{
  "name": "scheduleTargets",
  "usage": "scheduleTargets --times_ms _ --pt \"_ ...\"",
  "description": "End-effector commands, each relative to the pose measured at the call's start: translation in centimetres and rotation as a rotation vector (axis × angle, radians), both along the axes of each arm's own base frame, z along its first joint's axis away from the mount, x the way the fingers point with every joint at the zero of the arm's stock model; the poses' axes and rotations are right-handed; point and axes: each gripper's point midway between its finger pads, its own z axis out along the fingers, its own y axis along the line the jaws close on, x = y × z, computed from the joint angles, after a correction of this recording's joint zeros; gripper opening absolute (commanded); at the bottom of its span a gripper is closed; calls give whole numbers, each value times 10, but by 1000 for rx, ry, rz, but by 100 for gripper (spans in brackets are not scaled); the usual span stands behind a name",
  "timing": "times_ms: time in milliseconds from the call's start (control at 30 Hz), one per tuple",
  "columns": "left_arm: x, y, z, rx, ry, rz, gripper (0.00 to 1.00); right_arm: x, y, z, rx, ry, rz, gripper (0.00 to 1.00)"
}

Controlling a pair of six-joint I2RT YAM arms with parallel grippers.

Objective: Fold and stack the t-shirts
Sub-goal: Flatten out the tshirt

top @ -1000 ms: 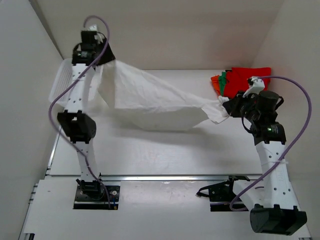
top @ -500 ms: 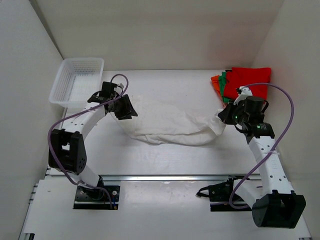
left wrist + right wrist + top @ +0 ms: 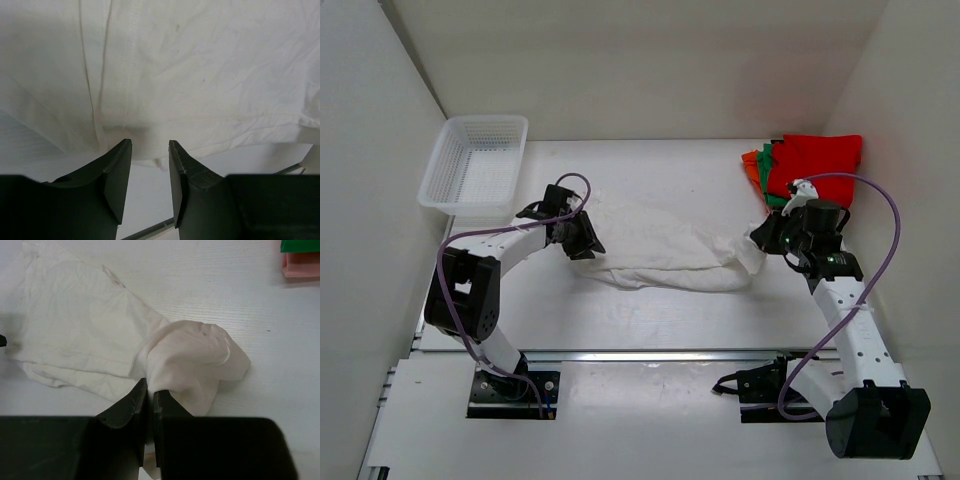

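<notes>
The large white t-shirt [image 3: 660, 250] lies crumpled across the middle of the table. My left gripper [image 3: 582, 235] is low at the shirt's left end. In the left wrist view it [image 3: 150, 150] is open with nothing between the fingers, and the white cloth [image 3: 200, 75] lies just beyond the tips. My right gripper [image 3: 765, 232] is shut on a bunched right corner of the shirt [image 3: 195, 355], pinched between its jaws [image 3: 150, 387]. Red [image 3: 815, 160], green [image 3: 767, 160] and orange [image 3: 752, 165] t-shirts lie piled at the back right.
A white mesh basket [image 3: 475, 160] stands at the back left corner. White walls close in the left, back and right sides. A metal rail [image 3: 650, 355] runs along the table's near edge. The coloured pile's edge [image 3: 300, 255] shows at the right wrist view's top right.
The left arm swung down from high at the back left to the table. The white shirt, which hung stretched between both arms, has dropped onto the table. The right gripper shifted slightly left.
</notes>
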Motion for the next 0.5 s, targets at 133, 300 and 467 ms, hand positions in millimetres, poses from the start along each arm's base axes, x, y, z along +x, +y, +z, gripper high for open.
scheduleTargets --times_ms 133,300,467 --pt "24 25 9 76 -100 85 48 5 4 9 29 -60 15 0" --pt "22 30 -6 121 -60 74 48 5 7 7 32 -56 24 0" --pt "16 21 -20 119 -32 54 48 7 6 10 31 -67 28 0"
